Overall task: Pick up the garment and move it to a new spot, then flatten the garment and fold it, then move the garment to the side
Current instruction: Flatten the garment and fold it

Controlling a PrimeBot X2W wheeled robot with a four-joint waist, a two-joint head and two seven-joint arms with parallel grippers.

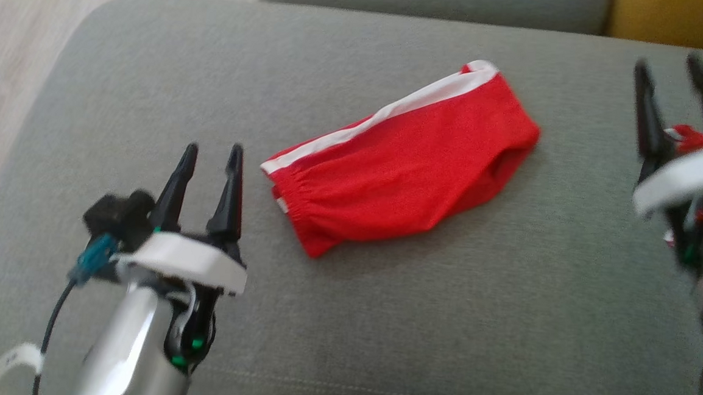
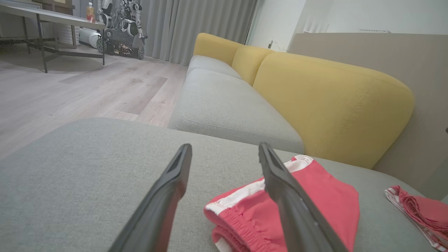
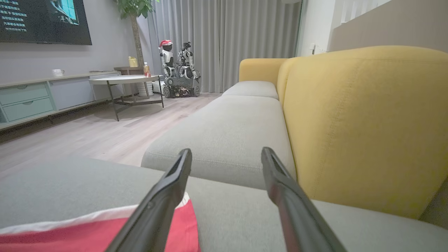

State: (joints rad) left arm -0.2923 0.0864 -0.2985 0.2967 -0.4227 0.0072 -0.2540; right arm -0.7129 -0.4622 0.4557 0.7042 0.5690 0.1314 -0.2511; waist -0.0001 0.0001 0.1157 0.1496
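The garment (image 1: 402, 164) is a pair of red shorts with a white side stripe, lying folded on the grey sofa cushion (image 1: 150, 87). My left gripper (image 1: 211, 149) stands open just left of its elastic waistband, nothing between the fingers. My right gripper (image 1: 671, 64) is open at the far right, apart from the shorts. In the left wrist view the garment (image 2: 329, 203) lies behind my right finger (image 2: 290, 196). In the right wrist view a corner of the garment (image 3: 87, 234) shows at the lower left, partly behind the left finger (image 3: 157, 206).
A second red and white cloth (image 2: 420, 213) lies on the cushion to the right, also seen behind my right gripper (image 1: 691, 137). Yellow sofa backrest (image 3: 364, 122) rises beyond. Wooden floor (image 1: 19, 37) drops off past the cushion's left edge. A round table (image 3: 122, 81) and another robot (image 3: 178, 70) stand far off.
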